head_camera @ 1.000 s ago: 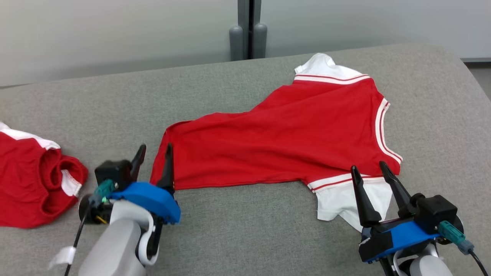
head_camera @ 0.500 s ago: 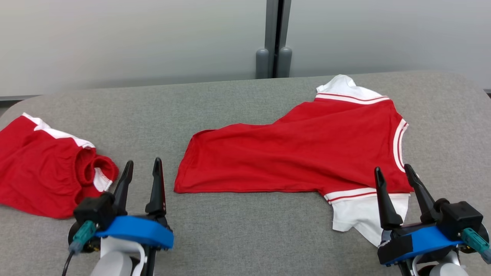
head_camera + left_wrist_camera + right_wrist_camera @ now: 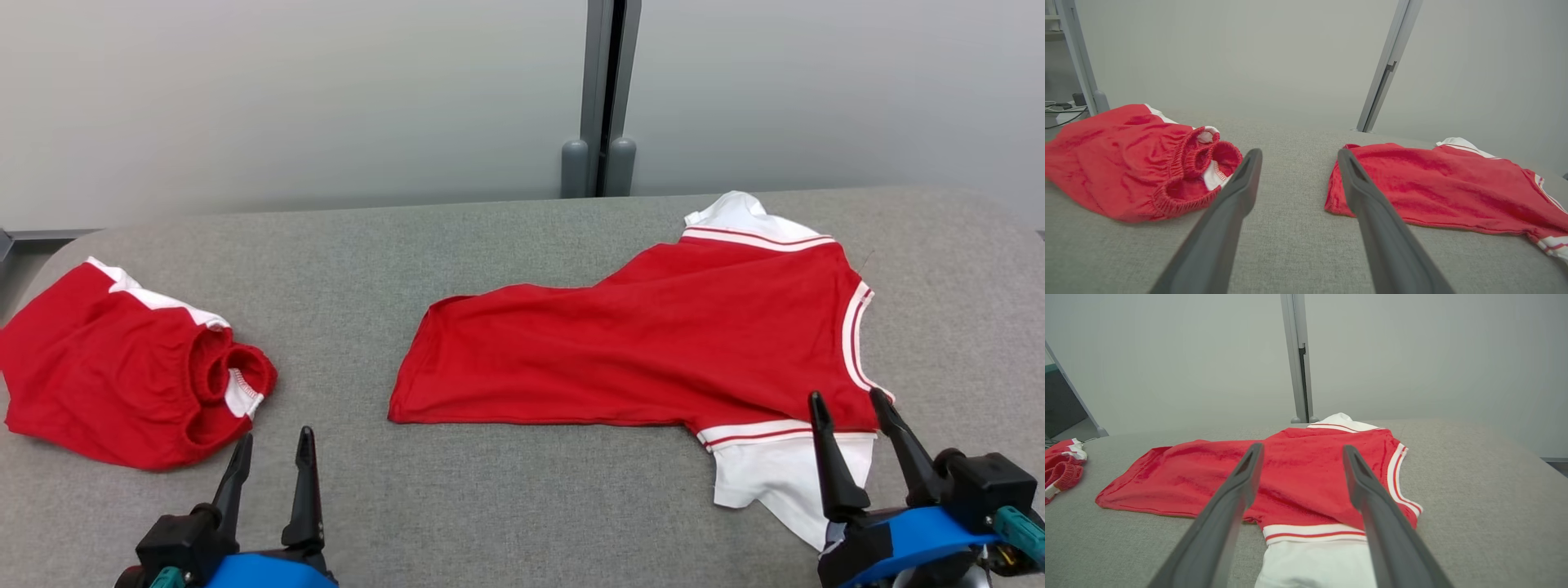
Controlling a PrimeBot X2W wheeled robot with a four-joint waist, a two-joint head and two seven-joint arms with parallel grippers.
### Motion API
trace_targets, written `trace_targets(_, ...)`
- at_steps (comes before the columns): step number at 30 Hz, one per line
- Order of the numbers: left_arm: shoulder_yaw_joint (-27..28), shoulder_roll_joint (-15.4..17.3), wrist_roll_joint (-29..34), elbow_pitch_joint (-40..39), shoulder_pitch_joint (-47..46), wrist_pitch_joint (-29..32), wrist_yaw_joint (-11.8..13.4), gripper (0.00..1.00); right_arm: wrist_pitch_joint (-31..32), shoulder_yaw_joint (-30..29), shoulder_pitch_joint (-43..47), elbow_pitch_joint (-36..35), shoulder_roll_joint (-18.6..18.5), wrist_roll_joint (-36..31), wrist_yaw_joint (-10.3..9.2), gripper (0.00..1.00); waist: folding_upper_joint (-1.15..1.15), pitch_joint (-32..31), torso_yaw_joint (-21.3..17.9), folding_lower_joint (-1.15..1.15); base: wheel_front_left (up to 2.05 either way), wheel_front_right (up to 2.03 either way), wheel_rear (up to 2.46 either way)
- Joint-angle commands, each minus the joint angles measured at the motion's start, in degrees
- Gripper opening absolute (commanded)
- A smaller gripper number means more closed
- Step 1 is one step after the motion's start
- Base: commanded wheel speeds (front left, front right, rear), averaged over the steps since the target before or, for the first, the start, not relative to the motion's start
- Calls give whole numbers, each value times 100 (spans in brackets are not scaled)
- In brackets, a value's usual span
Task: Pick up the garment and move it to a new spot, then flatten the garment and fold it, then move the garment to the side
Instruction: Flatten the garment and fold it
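Note:
The garment is a red shirt with white striped sleeves, spread mostly flat on the right half of the grey table. In the right wrist view the garment shows between the fingers and beyond their tips. My right gripper hovers open over the near white sleeve, holding nothing. My left gripper stands open at the lower left, short of the shirt's left hem and apart from it. The left wrist view has the left gripper open over bare table, with the garment to its right.
Crumpled red shorts with a white stripe lie at the table's left end; the left wrist view has the shorts just left of the fingers. A grey wall post stands behind the table's far edge.
The head camera has tilted up, shifting the whole picture. My left gripper has drawn back and left, away from the shirt's hem corner. My right gripper stays by the near sleeve.

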Motion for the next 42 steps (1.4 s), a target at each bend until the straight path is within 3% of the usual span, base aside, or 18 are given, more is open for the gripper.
trace_targets(1, 66, 25, 60, -8, 78, -24, -26, 100, 49, -44, 97, 3, -19, 9, 1, 100, 0, -34, -4, 1, 0, 0, 0)
trace_targets(29, 359, -106, 384, -22, -62, -25, -165, 100, 325, -126, 88, -144, 38, 180, 1, 100, 0, 127, -103, 1, 0, 0, 0)
trace_targets(35, 142, -149, 471, 304, -311, 20, -209, 100, 517, -121, 43, -158, 38, 246, 1, 100, 0, 269, -214, 1, 0, 0, 0)
trace_targets(42, -113, -189, 629, 1106, -1082, 493, -112, 100, 1105, -185, -7, -11, 35, 363, 1, 100, 0, 575, -427, 1, 0, 0, 0)
